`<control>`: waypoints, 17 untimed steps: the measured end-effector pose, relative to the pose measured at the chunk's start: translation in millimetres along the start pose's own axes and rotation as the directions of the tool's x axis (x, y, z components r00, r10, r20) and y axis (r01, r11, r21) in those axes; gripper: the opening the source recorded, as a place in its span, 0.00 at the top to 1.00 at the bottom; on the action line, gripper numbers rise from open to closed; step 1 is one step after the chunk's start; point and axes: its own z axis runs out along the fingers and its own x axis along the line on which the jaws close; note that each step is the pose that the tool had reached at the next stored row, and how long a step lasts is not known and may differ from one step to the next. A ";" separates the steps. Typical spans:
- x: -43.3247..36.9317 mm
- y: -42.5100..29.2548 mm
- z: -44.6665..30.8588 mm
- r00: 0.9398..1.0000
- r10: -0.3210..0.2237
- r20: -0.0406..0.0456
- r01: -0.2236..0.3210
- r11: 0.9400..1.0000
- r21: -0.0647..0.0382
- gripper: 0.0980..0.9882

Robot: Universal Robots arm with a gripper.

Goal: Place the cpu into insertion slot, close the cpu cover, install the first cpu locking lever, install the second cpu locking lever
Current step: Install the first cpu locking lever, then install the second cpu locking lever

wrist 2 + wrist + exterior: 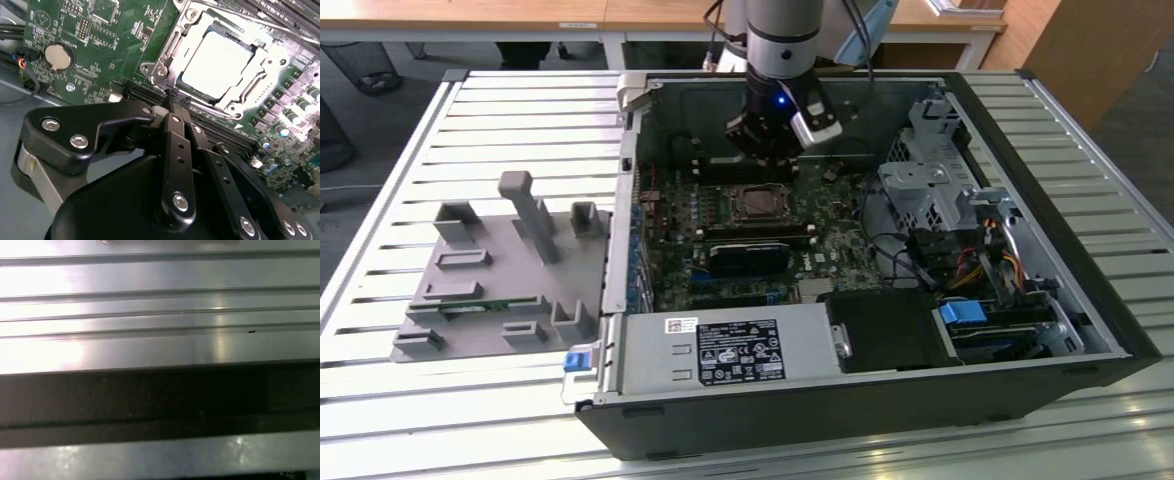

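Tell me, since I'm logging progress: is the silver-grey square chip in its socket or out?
In. The silver-grey square cpu lies flat inside the black-framed insertion slot, with the silvery metal cpu cover framing it.

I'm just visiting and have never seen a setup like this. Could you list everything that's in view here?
Computer case: one, black, lying open on the slatted metal table.
Green circuit board: one, inside the case.
Insertion slot: one, black frame, on the board, beneath the arm.
Cpu: one, silver-grey, seated in the slot.
Cpu cover: one, silvery metal frame, lying around the chip.
Coin battery: one, silver, on the board in the second wrist view.
Power supply box: one, grey with a black label, near edge of the case.
Grey fixture tray: one, on the table at the exterior view's left.
Arm: one, silver-grey, over the case.
Tool: one, black, fingers together, just beside the slot.
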 end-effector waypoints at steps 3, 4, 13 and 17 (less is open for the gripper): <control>-0.1 -1.6 0.0 1.000 0.000 0.000 0.000 1.000 0.000 0.99; -0.1 -1.8 0.0 1.000 0.000 0.000 0.000 1.000 0.000 0.99; -0.4 -4.3 -0.2 1.000 0.000 0.000 0.000 1.000 0.000 0.99; -0.7 -6.2 -0.2 1.000 0.000 0.000 0.000 1.000 0.000 0.99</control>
